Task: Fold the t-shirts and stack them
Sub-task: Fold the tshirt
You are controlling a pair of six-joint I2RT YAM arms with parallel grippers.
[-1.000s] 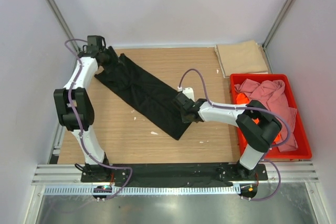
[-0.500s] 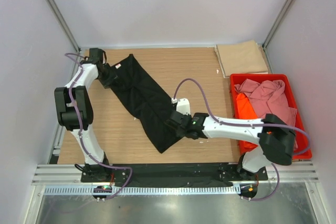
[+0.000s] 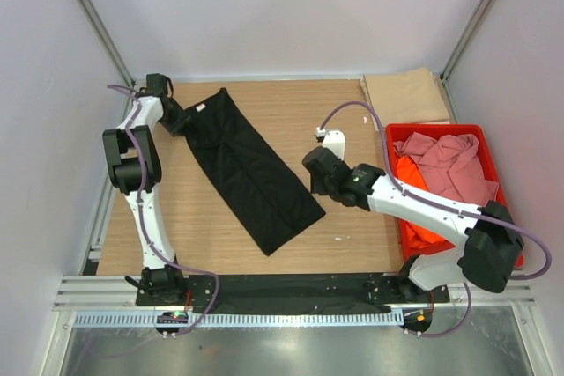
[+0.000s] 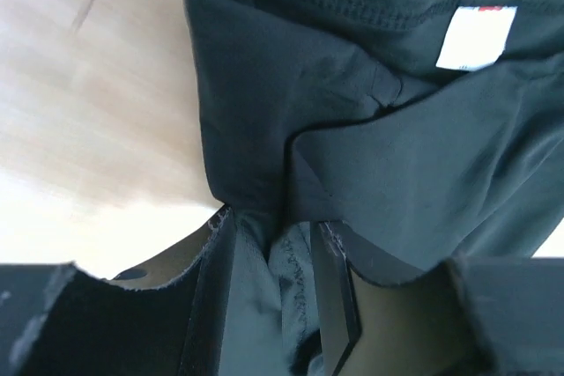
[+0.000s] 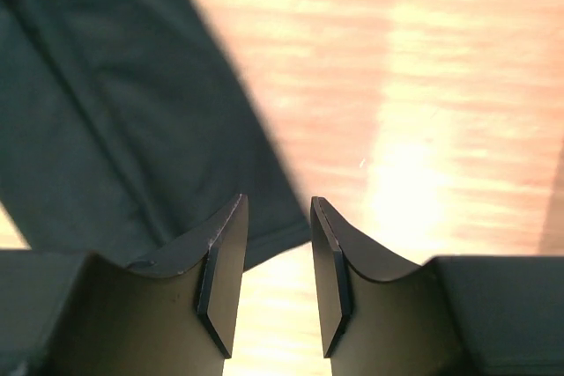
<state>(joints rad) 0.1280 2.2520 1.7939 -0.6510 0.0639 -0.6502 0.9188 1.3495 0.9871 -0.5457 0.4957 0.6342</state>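
The black t-shirt (image 3: 251, 169) lies as a long folded strip, running diagonally from the back left toward the table's middle front. At its collar end my left gripper (image 3: 179, 119) is shut on a bunch of the cloth; in the left wrist view the black t-shirt (image 4: 397, 147) fills the gap of the left gripper (image 4: 273, 231), and a white label (image 4: 476, 37) shows at the neck. My right gripper (image 3: 314, 173) hovers open just right of the strip. In its wrist view the right gripper (image 5: 275, 209) holds nothing, with the black t-shirt (image 5: 106, 112) ahead to the left.
A folded tan t-shirt (image 3: 405, 99) lies at the back right corner. The red crate (image 3: 507, 257) at the right edge holds a crumpled pink t-shirt (image 3: 449, 160) and an orange t-shirt (image 3: 412, 173). Bare wood (image 3: 352, 121) shows between the strip and the crate.
My right gripper opened, released the shirt's lower end and rose. The strip's lower end swung nearer and now lies flat. The left gripper came down to the table.
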